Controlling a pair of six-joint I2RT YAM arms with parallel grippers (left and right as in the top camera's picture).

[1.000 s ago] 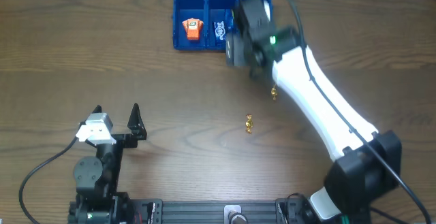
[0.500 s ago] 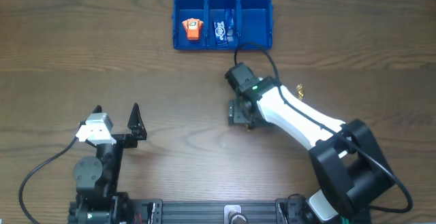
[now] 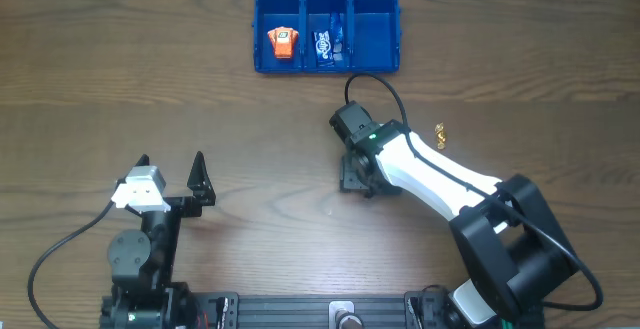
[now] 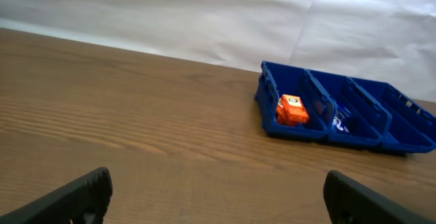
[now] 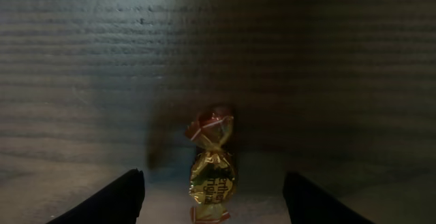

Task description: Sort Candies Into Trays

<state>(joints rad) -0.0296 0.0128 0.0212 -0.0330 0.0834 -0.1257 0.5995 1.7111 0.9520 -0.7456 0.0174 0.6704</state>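
Right arm (image 3: pixel 430 174) reaches in over the middle of the wooden surface (image 3: pixel 150 89), wrist low. The right jaws are open and straddle a gold candy (image 5: pixel 212 169) without touching it, with bare wood showing on both sides. The gold candy lies flat on the surface in the arm's shadow. It has a plump oval body in shiny gold foil with dark print. One end is twisted into a small crinkled fan with a reddish tint, and that end points away from the wrist camera. This spot is well apart from the tray (image 3: pixel 258 29), on the arm-base side of it. A second gold candy (image 3: pixel 440 132) sits alone on the surface just beside the right arm's forearm, on its outer side. It is too small to make out any detail. The tray is blue with three compartments in a row, at the far edge of the surface. An orange candy (image 3: pixel 283 42) is in its left compartment and a blue candy (image 3: pixel 328 44) in its middle compartment. The left wrist view shows the same orange candy (image 4: pixel 291 109) against the tray's front wall (image 4: pixel 327 134). Left arm (image 3: pixel 150 229) is parked near its base. The left jaws are open, holding nothing, and point toward the tray from well away.
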